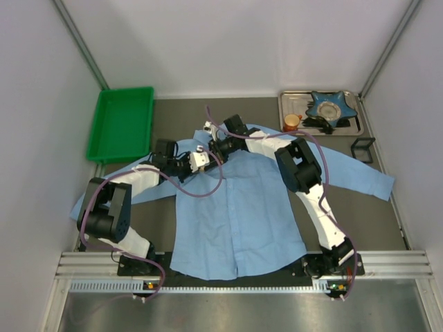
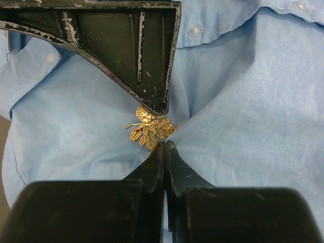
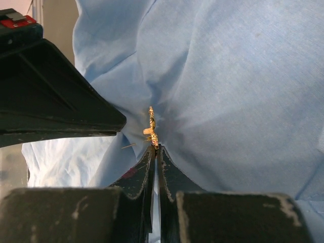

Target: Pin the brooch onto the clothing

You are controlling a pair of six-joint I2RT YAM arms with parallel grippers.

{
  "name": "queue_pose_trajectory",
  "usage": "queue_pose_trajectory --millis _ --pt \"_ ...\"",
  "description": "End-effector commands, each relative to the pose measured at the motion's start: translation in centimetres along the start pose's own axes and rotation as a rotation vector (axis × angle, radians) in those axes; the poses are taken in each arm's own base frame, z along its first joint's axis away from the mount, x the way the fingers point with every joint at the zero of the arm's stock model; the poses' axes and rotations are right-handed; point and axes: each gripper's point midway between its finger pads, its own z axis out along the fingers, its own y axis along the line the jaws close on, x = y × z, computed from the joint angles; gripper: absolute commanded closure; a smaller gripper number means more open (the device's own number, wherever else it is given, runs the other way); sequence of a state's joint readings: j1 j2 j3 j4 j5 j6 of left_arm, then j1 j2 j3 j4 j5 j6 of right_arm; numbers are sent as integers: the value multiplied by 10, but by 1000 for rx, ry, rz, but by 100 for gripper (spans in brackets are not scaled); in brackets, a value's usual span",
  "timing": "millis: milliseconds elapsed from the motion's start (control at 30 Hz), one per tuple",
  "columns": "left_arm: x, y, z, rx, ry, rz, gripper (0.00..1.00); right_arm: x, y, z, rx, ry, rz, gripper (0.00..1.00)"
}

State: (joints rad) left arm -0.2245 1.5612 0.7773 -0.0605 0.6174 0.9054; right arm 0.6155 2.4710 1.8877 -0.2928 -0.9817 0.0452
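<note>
A large light blue button-up shirt of thin woven fabric lies spread over the middle of the dark table, its collar toward the far edge. The small gold leaf-like brooch sits on puckered cloth just below the collar. The left gripper has its jaws pressed together, tips just short of the brooch's edge. The right gripper meets it from the opposite side, jaws likewise pressed together at the ornament. Whether either nips metal or cloth cannot be told. A green plastic bin stands at the far left corner.
</note>
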Motion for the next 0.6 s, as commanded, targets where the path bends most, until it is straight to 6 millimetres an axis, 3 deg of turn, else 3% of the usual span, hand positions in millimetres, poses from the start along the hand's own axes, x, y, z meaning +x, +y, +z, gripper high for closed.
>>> queue_pose_trajectory --millis 0,167,333,433,567 --pt "-18 20 -3 -72 -54 44 100 -14 36 -6 -67 -11 -64 100" --pt "-7 21 -1 -67 -12 36 100 -14 37 -6 -68 -9 -44 100" --pt "-11 -11 -11 62 -43 63 70 -16 14 -4 40 -16 -23 100" --pt "-13 -30 -23 123 -65 82 59 -17 9 -3 68 -18 -11 100" --pt "-13 -40 -31 145 -66 91 54 -16 4 -4 89 -17 -10 100"
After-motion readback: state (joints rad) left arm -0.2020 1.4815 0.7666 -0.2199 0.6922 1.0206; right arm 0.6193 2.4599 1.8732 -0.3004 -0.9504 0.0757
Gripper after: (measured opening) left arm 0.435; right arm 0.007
